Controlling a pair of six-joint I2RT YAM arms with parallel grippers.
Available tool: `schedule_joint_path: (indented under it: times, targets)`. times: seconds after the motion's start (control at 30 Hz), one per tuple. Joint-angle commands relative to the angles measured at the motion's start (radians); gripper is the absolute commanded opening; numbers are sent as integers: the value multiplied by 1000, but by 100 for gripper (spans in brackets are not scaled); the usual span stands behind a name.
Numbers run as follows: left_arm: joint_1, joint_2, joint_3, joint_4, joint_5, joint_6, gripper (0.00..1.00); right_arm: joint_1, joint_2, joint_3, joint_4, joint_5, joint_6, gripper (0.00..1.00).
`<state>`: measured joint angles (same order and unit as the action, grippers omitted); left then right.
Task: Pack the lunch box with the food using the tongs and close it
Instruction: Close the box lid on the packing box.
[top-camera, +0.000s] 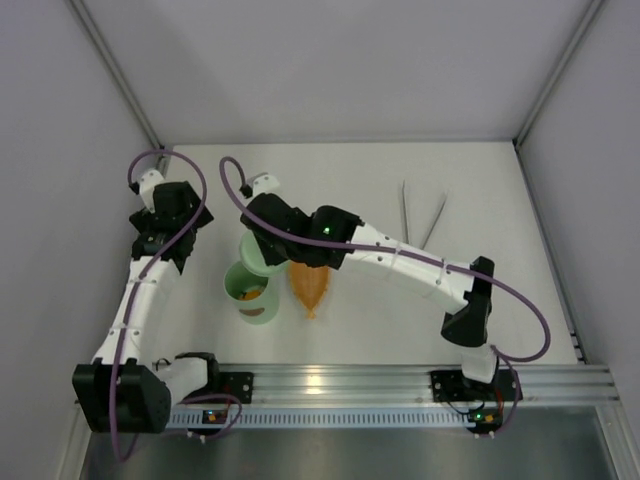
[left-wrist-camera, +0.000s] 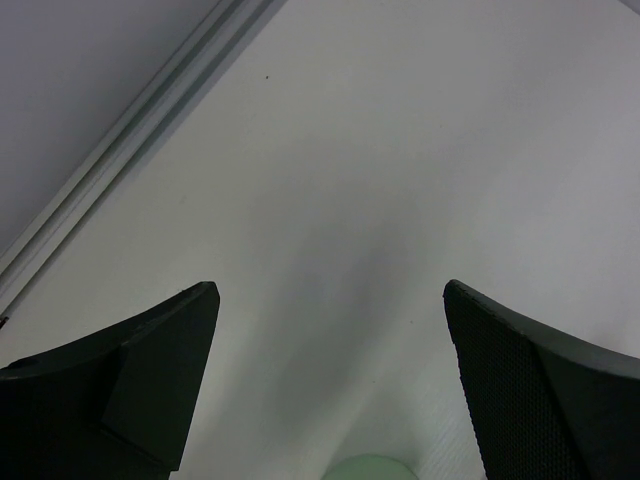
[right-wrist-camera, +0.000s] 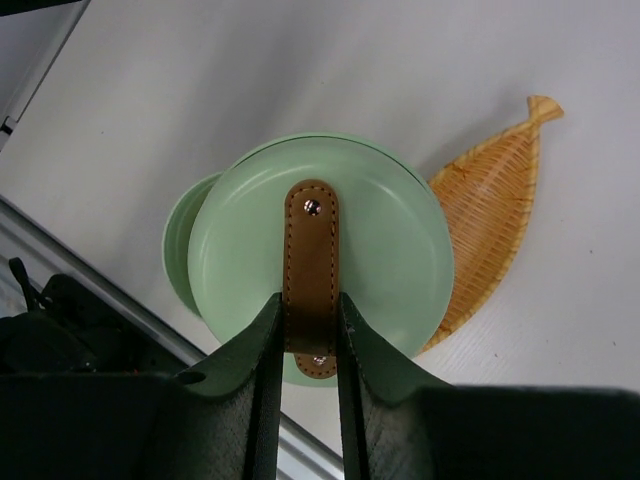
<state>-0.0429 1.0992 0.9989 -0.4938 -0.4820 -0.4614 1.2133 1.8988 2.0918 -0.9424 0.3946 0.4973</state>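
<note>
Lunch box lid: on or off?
Off. The right end effector grips the lid by its brown handle; the box below is open, food visible inside.

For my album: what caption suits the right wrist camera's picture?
Right gripper pinches the green lid by its brown handle, the lunch box partly hidden behind it, orange dish alongside.

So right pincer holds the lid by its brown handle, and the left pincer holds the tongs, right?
The left pincer is open and empty; the top view shows the tongs lying on the table. The right pincer does hold the lid by its handle.
</note>
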Motion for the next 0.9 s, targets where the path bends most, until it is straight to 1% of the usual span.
schedule_joint_path:
  times: [0.0, 0.1, 0.27, 0.57, 0.87]
  targets:
    - [70, 36, 30, -11, 42, -68, 99, 37, 43, 140, -35, -6, -39, 0]
    - [112, 50, 26, -6, 75, -94, 99, 43, 100, 192, -35, -34, -49, 0]
    - [150, 54, 15, -2, 92, -118, 99, 61, 149, 205, 4, -59, -60, 0]
    - [166, 59, 15, -2, 103, -129, 99, 81, 204, 212, 47, -102, -65, 0]
    - [166, 59, 14, 4, 125, -118, 99, 81, 246, 212, 65, -105, -69, 0]
